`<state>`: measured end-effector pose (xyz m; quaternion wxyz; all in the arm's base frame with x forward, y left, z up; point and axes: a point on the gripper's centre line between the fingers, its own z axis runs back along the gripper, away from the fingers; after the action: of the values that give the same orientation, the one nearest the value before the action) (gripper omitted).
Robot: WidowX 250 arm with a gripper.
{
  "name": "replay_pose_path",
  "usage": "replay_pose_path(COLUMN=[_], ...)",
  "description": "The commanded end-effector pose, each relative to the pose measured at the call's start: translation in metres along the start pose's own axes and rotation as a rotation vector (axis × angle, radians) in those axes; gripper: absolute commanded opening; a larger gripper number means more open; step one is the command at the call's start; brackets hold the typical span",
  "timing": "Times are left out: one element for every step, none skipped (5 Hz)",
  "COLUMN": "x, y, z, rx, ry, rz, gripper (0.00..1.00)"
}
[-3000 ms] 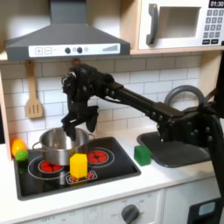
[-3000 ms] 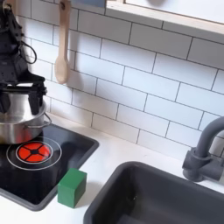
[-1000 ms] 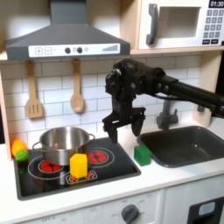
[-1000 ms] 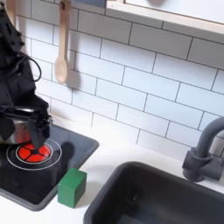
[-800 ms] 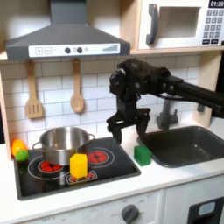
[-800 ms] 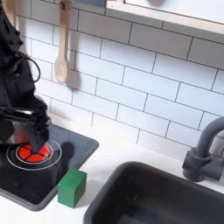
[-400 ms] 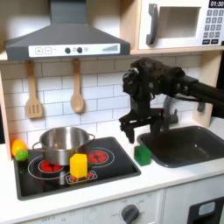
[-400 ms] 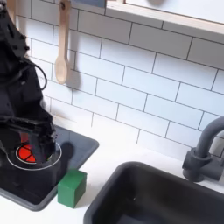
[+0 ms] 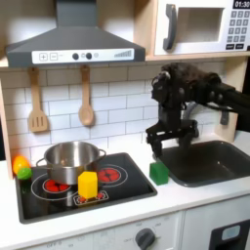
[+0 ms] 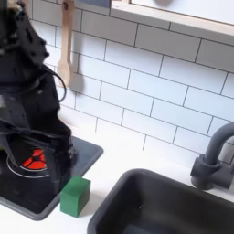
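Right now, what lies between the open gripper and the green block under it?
Nothing. In the first exterior view the gripper hangs open just above the green block, with only white wall tiles, countertop and the dark sink seen behind the gap.

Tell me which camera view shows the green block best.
The second exterior view shows the green block best: it is large there, with its top and two sides plain, at the stove's corner beside the sink. In the first exterior view it is small, just below the open gripper.
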<state>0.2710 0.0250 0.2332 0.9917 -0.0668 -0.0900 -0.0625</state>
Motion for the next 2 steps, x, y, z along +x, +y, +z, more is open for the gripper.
replay_pose_path(x=[0.012, 0.023], y=[0.001, 0.002], z=[0.004, 0.000], rx=[0.036, 0.044], ry=[0.028, 0.035], rz=[0.079, 0.098], gripper=[1.00, 1.00])
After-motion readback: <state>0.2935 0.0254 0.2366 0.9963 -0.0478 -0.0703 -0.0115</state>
